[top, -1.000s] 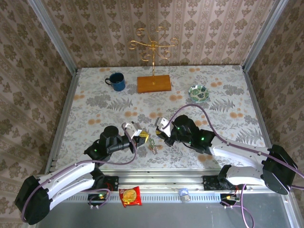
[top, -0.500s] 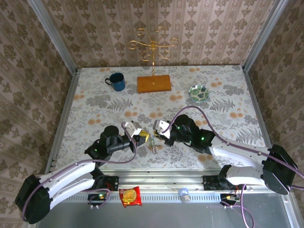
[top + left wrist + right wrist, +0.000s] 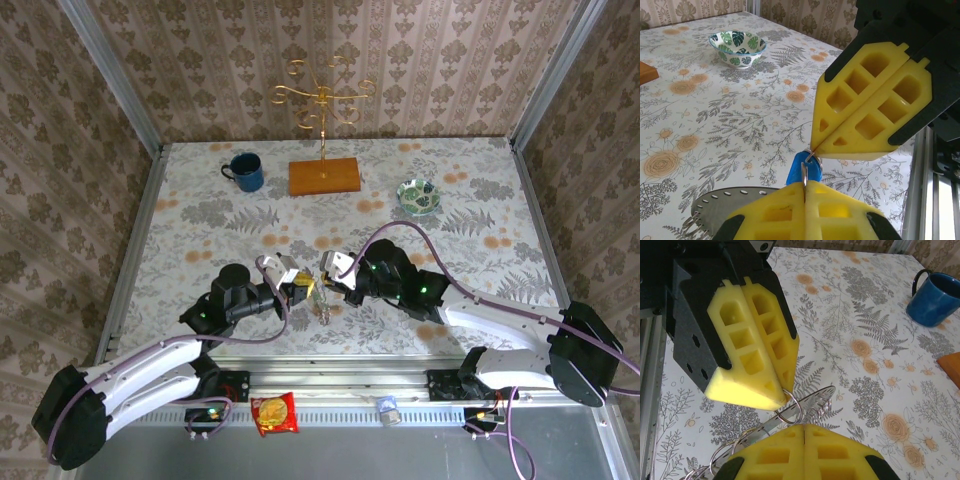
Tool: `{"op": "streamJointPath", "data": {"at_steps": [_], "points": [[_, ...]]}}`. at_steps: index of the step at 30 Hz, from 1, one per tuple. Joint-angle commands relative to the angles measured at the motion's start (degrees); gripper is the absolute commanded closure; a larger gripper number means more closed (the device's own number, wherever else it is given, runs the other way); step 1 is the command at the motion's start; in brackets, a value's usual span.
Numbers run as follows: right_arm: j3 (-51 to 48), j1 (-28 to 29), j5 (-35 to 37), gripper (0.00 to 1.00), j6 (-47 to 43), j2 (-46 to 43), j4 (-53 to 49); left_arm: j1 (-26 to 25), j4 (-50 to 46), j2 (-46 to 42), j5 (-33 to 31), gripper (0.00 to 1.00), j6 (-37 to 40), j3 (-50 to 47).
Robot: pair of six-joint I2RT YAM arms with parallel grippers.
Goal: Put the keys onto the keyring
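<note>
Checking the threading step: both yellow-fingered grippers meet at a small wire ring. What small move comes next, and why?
Probably a slight twist of the right gripper against the left gripper to pry the coil: both are shut on the small metal split ring, with the blue-headed key just below.

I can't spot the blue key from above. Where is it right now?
In the left wrist view, the blue key sits just past the tips of the left end effector and below the right end effector.
</note>
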Motion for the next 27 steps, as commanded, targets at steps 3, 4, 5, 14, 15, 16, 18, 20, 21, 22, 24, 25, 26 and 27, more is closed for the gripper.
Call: {"op": "streamJointPath", "data": {"at_steps": [3,4,5,14,15,16,18,20,21,22,24,25,26,27], "points": [[2.55,0.19,-0.68,1.00,0.42,0.73,1.77,-0.05,3.41,0.23,1.21,1.00,-0.81,0.91],[2.58,0.29,-0.77,1.00,0.51,0.73,1.89,-0.11,3.39,0.35,1.19,1.00,-0.82,0.92],[2.58,0.29,-0.77,1.00,0.59,0.73,1.95,-0.06,3.38,0.44,1.20,1.00,-0.79,0.92],[2.66,0.39,-1.34,1.00,0.86,0.90,2.09,-0.06,3.47,0.40,1.12,1.00,-0.80,0.83],[2.66,0.37,-1.43,1.00,0.87,0.96,2.04,-0.11,3.52,0.44,1.12,1.00,-0.81,0.83],[2.66,0.37,-1.48,1.00,0.86,0.99,2.04,-0.11,3.53,0.39,1.01,1.00,-0.80,0.79],[2.66,0.37,-1.55,1.00,0.82,0.99,1.91,-0.11,3.50,0.42,0.90,1.00,-0.80,0.83],[2.66,0.48,-1.74,1.00,0.78,0.97,1.82,-0.11,3.58,0.39,0.79,1.00,-0.81,0.83],[2.66,0.46,-1.83,1.00,0.78,1.05,1.78,-0.07,3.64,0.44,0.77,1.00,-0.82,0.83],[2.66,0.46,-1.87,1.00,0.85,1.07,1.78,-0.11,3.71,0.41,0.75,1.00,-0.81,0.83],[2.66,0.47,-2.07,1.00,0.90,1.06,1.86,-0.05,3.76,0.41,0.82,1.00,-0.81,0.83],[2.64,0.50,-2.29,1.00,0.95,1.08,1.87,-0.11,3.65,0.40,0.77,1.00,-0.87,0.83],[2.66,0.54,-2.43,1.00,0.95,1.07,1.87,-0.12,3.65,0.46,0.73,1.00,-0.80,0.83],[2.66,0.54,-2.59,1.00,0.95,1.04,1.89,-0.11,3.69,0.35,0.64,1.00,-0.82,0.78]]}}
